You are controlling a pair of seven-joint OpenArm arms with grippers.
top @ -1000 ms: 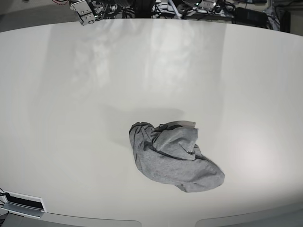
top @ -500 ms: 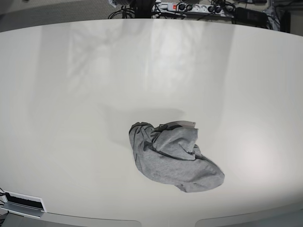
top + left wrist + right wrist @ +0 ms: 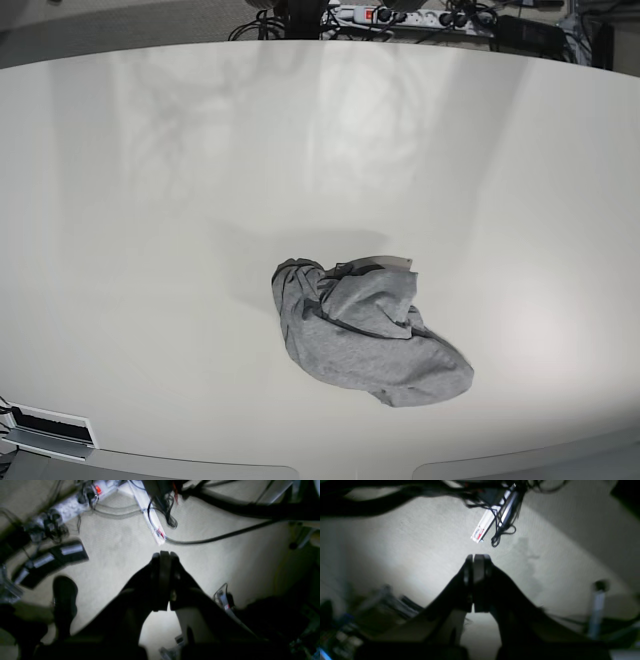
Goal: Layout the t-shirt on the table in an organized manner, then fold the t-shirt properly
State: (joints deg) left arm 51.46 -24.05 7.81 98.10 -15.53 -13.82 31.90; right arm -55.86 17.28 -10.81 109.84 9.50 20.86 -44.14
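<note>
t-shirt (image 3: pixel 365 333): grey, crumpled in a heap, nearer the table's near edge
table (image 3: pixel 150 250): glossy off-white
left gripper (image 3: pixel 162 555): pressed together, empty, over floor with cables
right gripper (image 3: pixel 475 557): pressed together, empty, over floor
power strip (image 3: pixel 400 15): beyond far edge

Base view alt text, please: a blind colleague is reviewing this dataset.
A grey t-shirt lies crumpled in a heap on a glossy off-white table, toward the near edge. No arm is in view; cables and a power strip lie on the floor beyond.
</note>
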